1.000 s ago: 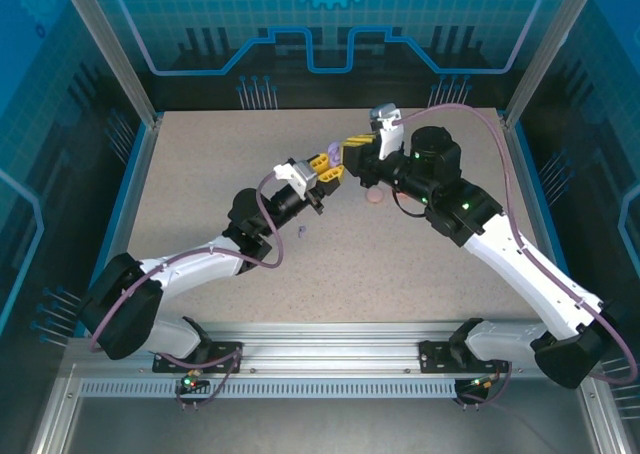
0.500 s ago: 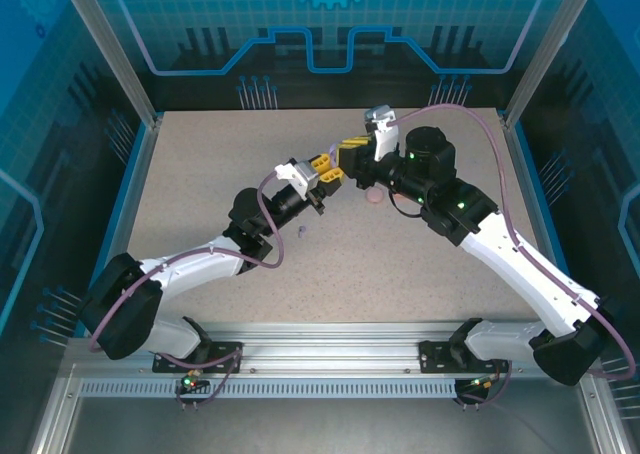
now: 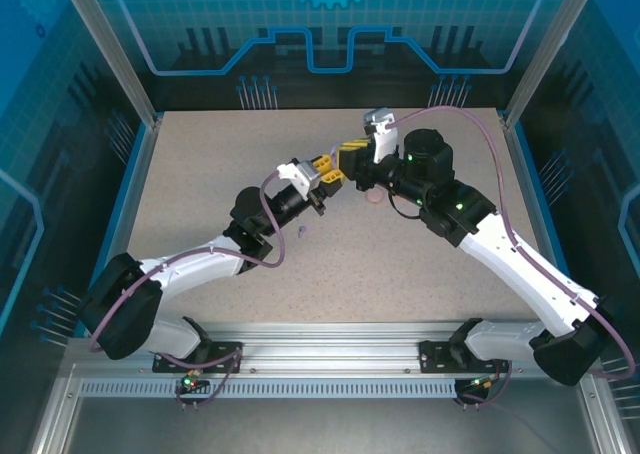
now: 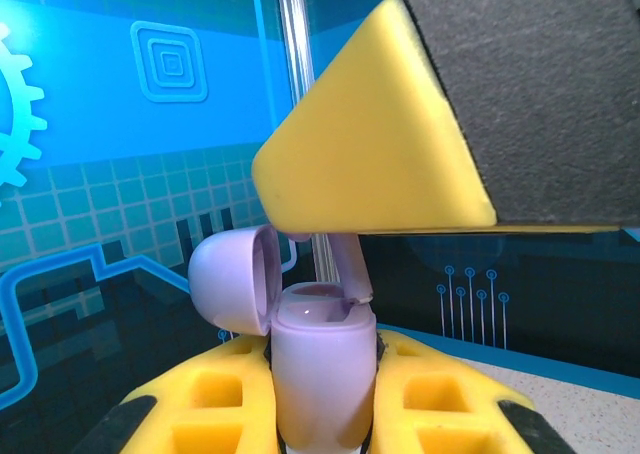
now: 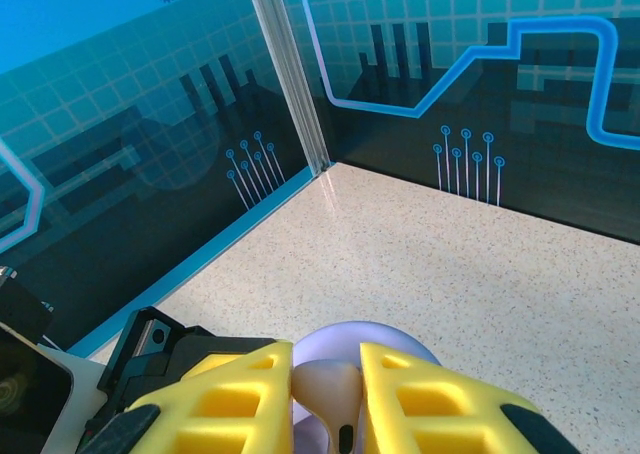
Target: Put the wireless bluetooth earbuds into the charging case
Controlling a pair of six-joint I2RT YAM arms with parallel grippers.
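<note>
left fingers (image 4: 440, 404) clamp the lilac charging case (image 4: 320, 364) upright, lid (image 4: 232, 279) open; right fingers (image 5: 230, 384) pinch a pale earbud (image 5: 325, 392) right above it, stem pointing down into the well.

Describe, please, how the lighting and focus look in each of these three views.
Top external: even, soft lighting and sharp overall, though the loose purple earbud is too tiny to resolve. Left wrist: the purple case is crisp with a gentle highlight; the yellow finger overhead looms huge. Right wrist: the gripped pale earbud, very near the lens, looks slightly soft, while the table speckle is sharp.
</note>
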